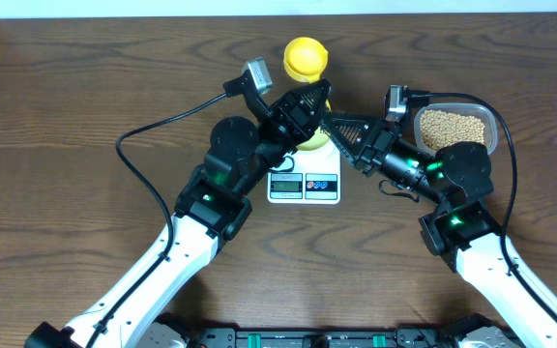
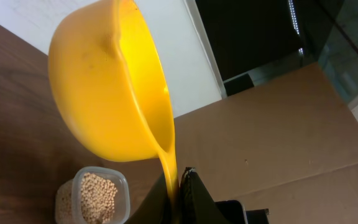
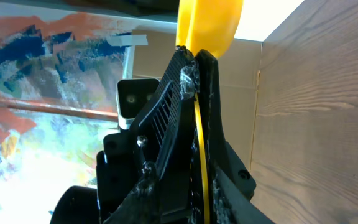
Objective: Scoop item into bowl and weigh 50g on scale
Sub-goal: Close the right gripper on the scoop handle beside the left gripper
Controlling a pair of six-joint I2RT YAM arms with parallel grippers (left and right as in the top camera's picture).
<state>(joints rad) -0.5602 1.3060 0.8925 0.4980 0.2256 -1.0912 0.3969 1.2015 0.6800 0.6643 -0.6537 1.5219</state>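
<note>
Evidently left tool (image 2: pixel 179 178) clamps the scoop (image 2: pixel 107 87) by its handle, cup beyond its tips free to pour; right tool (image 1: pixel 335 123): cannot tell

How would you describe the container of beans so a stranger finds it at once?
Start from the white scale in the middle of the brown table and look right, past the right arm. There stands a clear plastic tub full of small tan beans. It is the only see-through container; the scoop and bowl are yellow.
</note>
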